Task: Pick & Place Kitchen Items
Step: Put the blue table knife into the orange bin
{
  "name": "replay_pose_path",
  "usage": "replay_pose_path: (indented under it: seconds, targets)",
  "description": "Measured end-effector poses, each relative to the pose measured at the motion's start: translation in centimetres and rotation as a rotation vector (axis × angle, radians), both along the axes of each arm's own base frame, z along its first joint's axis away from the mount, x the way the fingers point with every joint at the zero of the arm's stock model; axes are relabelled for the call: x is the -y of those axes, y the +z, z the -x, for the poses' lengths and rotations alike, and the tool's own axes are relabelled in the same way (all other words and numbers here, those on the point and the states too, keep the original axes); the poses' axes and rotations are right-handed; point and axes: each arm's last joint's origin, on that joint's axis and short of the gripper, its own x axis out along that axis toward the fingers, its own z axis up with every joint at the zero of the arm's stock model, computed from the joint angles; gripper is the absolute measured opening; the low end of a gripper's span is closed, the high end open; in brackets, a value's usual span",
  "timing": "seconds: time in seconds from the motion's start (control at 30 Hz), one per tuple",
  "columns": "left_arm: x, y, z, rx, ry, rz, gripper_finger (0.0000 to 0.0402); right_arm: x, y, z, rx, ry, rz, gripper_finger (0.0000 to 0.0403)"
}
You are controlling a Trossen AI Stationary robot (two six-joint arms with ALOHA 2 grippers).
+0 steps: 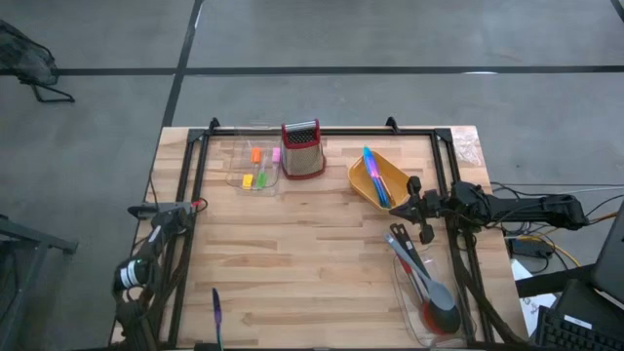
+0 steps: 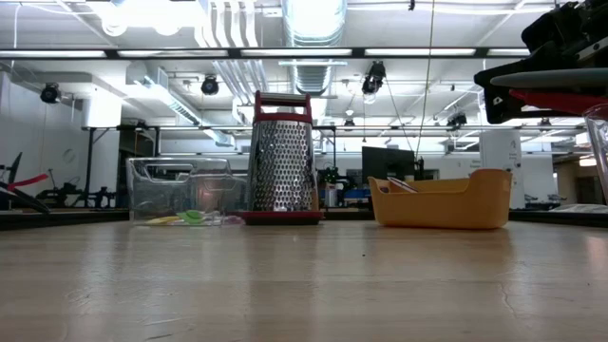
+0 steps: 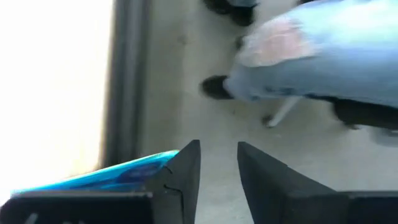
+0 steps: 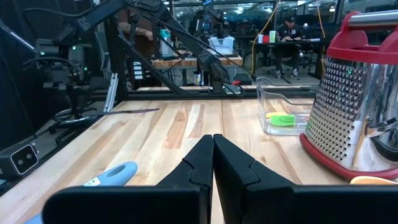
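Note:
A slim purple-blue utensil lies on the table near its front edge, left of middle. My left gripper hangs open past the table's near edge, left of middle, pointing down at the floor, with nothing between its fingers. A blue utensil shows beside one finger. My right gripper is shut, level, beside the orange tray, which holds blue, pink and green utensils. Small orange, pink, yellow and green pieces lie in a clear bin. Black and grey spoons lie in another clear bin at the near right. My left gripper has the blue utensil's end right beside the outer side of one finger. Whether the finger touches it, I cannot tell.
A red-topped steel grater stands at the far middle between the clear bin and the orange tray. Dark frame rails run along the table's left and right sides. A person's legs show on the floor beyond the near edge.

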Motion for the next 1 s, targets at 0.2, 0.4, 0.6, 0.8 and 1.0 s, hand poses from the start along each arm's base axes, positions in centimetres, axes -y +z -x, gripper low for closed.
replay_pose_path:
  seconds: [0.2, 0.4, 0.6, 0.8, 1.0]
  targets:
    - [-0.4, 0.1, -0.3, 0.011, 0.038, -0.013, 0.0091, 0.0, 0.0, 0.0, 0.0, 0.0, 0.0, 0.0008]
    - [-0.6, 0.5, -1.3, 0.05, 0.126, 0.021, 0.0097, 0.0, 0.0, 0.0, 0.0, 0.0, 0.0, 0.0008]
    - [-1.2, 0.6, -3.1, -0.015, 0.113, 0.027, 0.0146, 0.0, 0.0, 0.0, 0.0, 0.0, 0.0, 0.0008]
    - [-1.5, 0.6, -4.0, -0.024, 0.081, 0.015, 0.0194, 0.0, 0.0, 0.0, 0.0, 0.0, 0.0, 0.0008]
    - [-0.9, 1.4, -4.0, -0.024, 0.075, 0.073, 0.0192, 0.0, 0.0, 0.0, 0.0, 0.0, 0.0, 0.0008]
